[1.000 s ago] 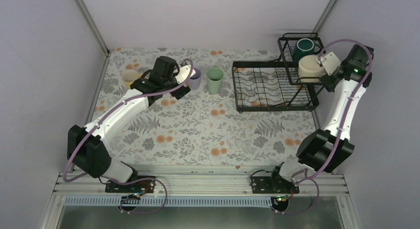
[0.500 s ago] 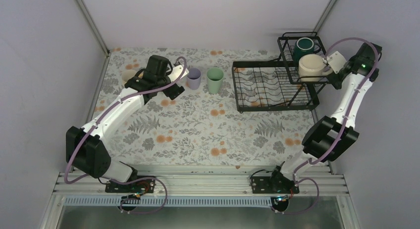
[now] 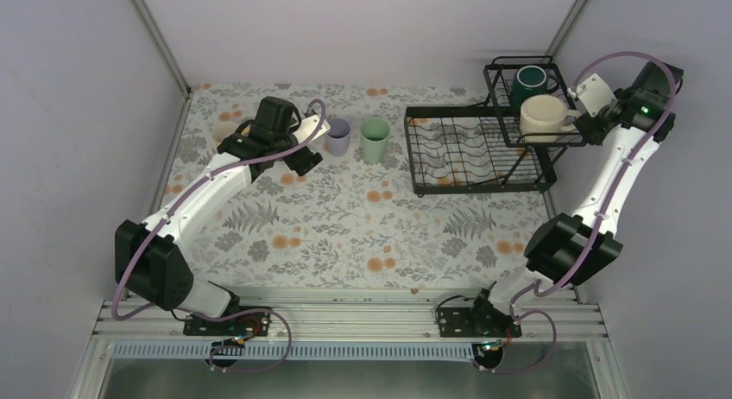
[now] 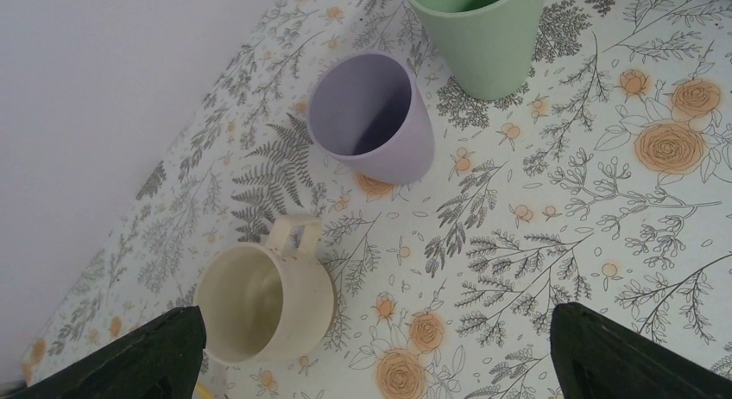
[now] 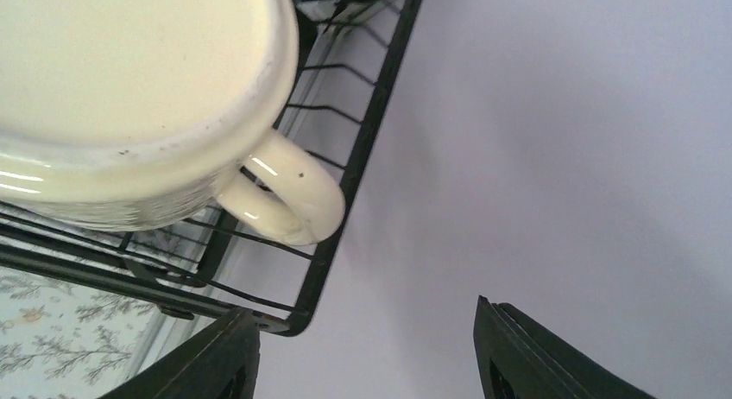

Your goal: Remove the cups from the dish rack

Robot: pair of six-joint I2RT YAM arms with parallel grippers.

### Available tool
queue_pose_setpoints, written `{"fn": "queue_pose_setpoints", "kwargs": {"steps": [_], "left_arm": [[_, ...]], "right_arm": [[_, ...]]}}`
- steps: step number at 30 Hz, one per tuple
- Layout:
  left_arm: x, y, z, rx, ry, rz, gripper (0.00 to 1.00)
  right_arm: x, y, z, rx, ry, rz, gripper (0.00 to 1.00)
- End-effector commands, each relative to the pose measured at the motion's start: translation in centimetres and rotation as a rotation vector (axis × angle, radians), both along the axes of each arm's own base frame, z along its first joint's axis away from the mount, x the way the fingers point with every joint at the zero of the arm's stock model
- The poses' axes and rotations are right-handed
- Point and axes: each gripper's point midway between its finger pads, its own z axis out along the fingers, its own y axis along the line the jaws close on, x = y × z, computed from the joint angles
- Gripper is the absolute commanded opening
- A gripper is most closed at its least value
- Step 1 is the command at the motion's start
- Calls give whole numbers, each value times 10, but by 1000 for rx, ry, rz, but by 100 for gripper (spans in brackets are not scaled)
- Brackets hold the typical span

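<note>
1. Desk [image 3: 345, 235]: flower-patterned surface. Both arm bases are bolted at its near edge.

2. Left pincer [image 3: 269, 150]: released. The jaws stand wide apart, pointing down over the far-left part of the desk. Nothing lies between the fingers [image 4: 155, 356]. It touches no cup.

3. Cups on the desk, all upright with the mouth up:
- Pale yellow mug [image 4: 263, 304]: just below the left pincer, nearer its left finger, handle pointing right toward the lavender tumbler. The left arm hides most of it in the top view.
- Lavender tumbler [image 3: 338, 136]: to the right of the left pincer and apart from it.
- Mint-green tumbler [image 3: 374, 138]: beside the lavender tumbler on its right, between it and the rack. The two do not touch.

4. Dish rack [image 3: 479, 190]: at the far right of the desk. The flat tray with plate slots holds no cup. The raised basket [image 3: 499, 71] joins it at the far-right corner.

5. Right pincer [image 3: 592, 123]: released. It is held at the right side of the raised basket. The jaws are parted, and only the bare wall shows between them. It is close to the cream mug's handle but apart from it.

6. Cups in the raised basket:
- Cream mug [image 3: 539, 117]: near side, handle pointing right toward the right pincer.
- Dark green mug [image 3: 528, 81]: directly behind the cream mug.
</note>
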Motion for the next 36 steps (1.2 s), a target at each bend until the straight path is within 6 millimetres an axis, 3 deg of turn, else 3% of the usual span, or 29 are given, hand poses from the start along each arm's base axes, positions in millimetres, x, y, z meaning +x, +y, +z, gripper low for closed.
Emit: {"fn": "queue_pose_setpoints", "kwargs": {"steps": [1,6,17,27,36], "left_arm": [[1,-5,12,-16,-14,-23,99],[1,-5,11,-14,-10,-22,99],[-1,-3,11,-8,-8,-21,99],[-2,-1,11,0,-9,-22,99],[-4,-2,10,-5,-4,-26,99]], "right_arm": [[3,5,25,-20,-93,17,64],[18,-6,4,30,-42,0,62],[25,17,5,125,-38,115,62],[41,14,-30,218,46,123,53],[48,14,-41,235,41,136,50]]}}
